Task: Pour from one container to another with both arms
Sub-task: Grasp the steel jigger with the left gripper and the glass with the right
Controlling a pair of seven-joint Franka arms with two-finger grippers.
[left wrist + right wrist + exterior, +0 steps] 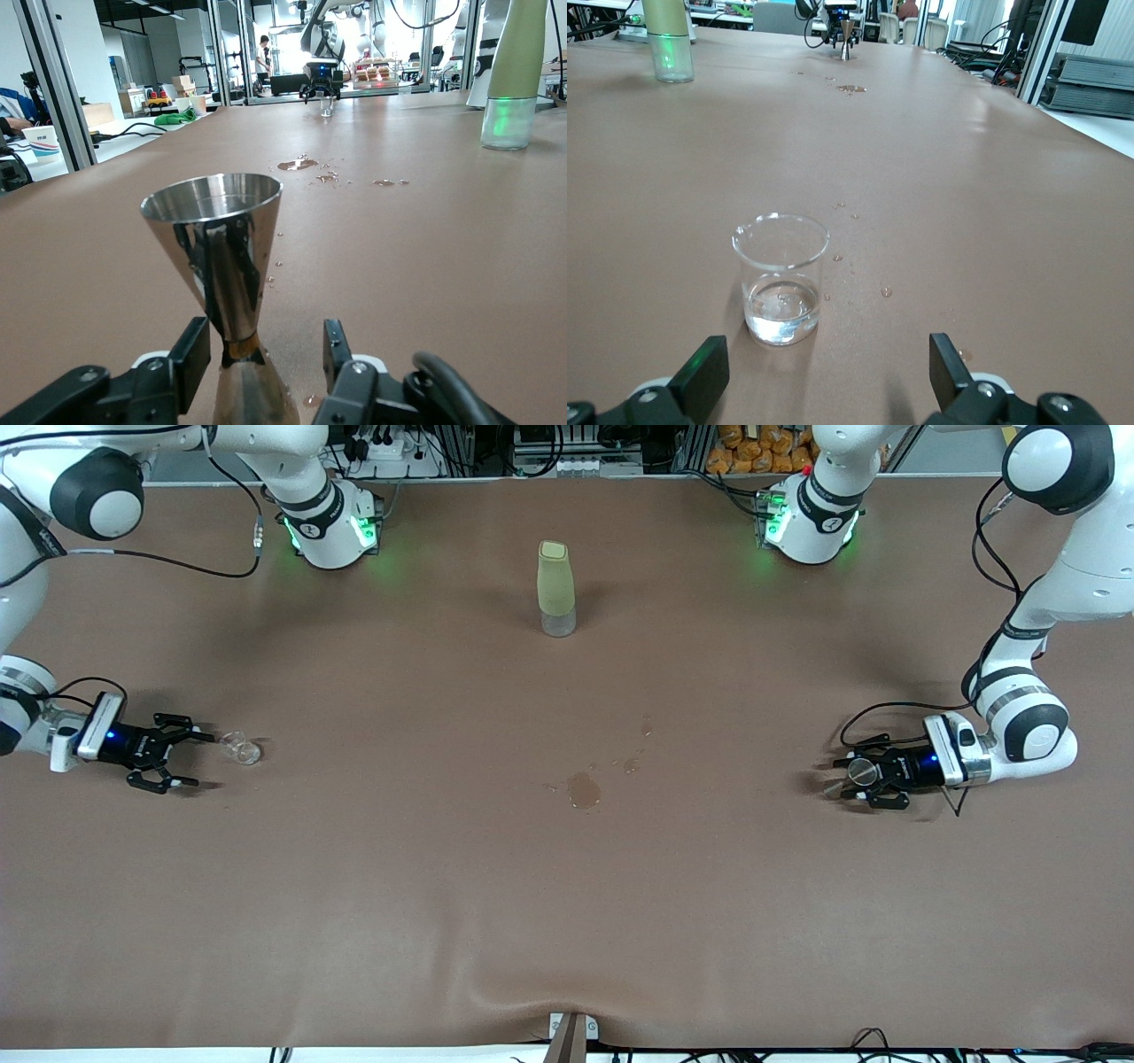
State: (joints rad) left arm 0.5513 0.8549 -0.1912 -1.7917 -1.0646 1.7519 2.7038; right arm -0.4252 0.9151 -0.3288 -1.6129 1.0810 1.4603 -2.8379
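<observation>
front view, hourglass steel jigger, clear glass cup

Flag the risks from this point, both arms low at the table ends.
1. Left hand has its fingers on either side of the jigger's narrow waist, not visibly touching; an off-centre squeeze could tip the upright jigger.
2. Right hand is open, short of the glass cup, which holds liquid; pushing in could nudge it and spill.
3. Puddle and droplets mid-table: wet items may slip in a grip.
</observation>
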